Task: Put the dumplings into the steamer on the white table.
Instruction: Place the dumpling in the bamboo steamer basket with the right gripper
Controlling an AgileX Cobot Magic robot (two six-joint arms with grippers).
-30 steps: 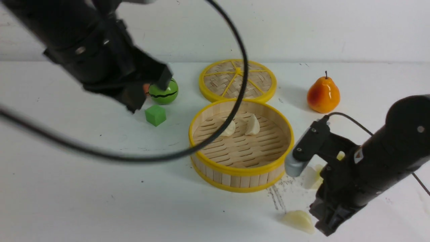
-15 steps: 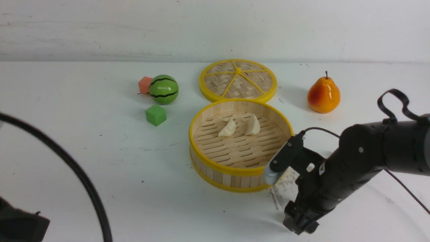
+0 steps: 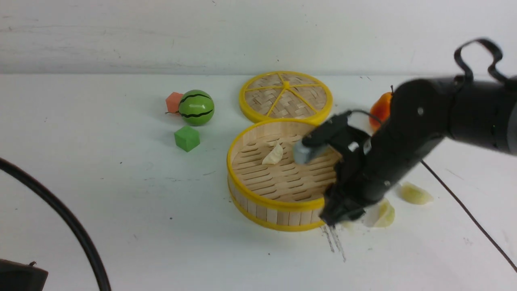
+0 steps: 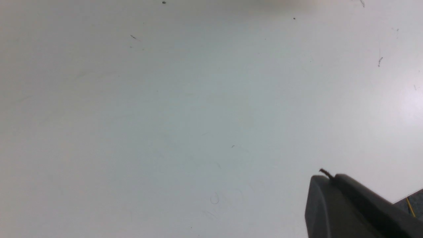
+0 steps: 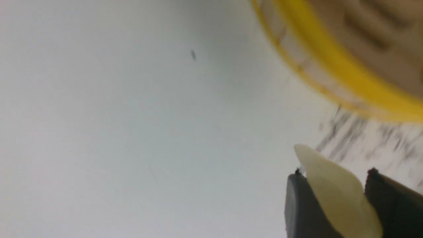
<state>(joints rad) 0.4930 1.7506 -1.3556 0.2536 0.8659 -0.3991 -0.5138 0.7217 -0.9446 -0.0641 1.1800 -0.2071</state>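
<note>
My right jaws pinch a pale dumpling (image 5: 337,195) just beside the steamer's (image 3: 258,204) near right wall, above the scratched counter (image 3: 121,210). A cream dumpling (image 3: 274,155) lies on the steamer floor. A greenish dumpling (image 3: 384,214) and a second greenish dumpling (image 3: 415,194) lie on the counter right of the steamer. A finger (image 4: 343,208) of the left jaws shows, and they are shut

The right arm (image 3: 408,137) crosses the steamer's (image 3: 258,200) right rim; its left half is open from above. The lid (image 3: 286,96) lies just behind. 2 dumplings (image 3: 415,193) (image 3: 384,214) lie just right. The green cube (image 3: 187,138) and toy watermelon (image 3: 196,107) stand left, with open white table (image 3: 161,226) in front.
</note>
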